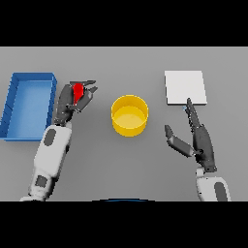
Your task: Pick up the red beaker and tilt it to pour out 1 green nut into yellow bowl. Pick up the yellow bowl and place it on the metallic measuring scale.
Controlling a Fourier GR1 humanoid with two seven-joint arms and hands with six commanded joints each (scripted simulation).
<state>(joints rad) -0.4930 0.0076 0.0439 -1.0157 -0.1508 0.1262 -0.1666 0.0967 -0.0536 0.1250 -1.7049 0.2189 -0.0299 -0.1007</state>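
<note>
The red beaker (78, 92) is at the left of the table, mostly covered by my left hand (72, 101), whose fingers are curled round it. The yellow bowl (130, 115) stands upright in the middle of the table, to the right of that hand; I cannot make out any nut inside it. The metallic scale (185, 87) is a flat pale square at the back right. My right hand (198, 138) is open to the right of the bowl, in front of the scale, fingers straight and pointing toward the scale's near edge, thumb spread toward the bowl.
A blue tray (14, 104) with raised walls lies at the far left, right beside my left arm.
</note>
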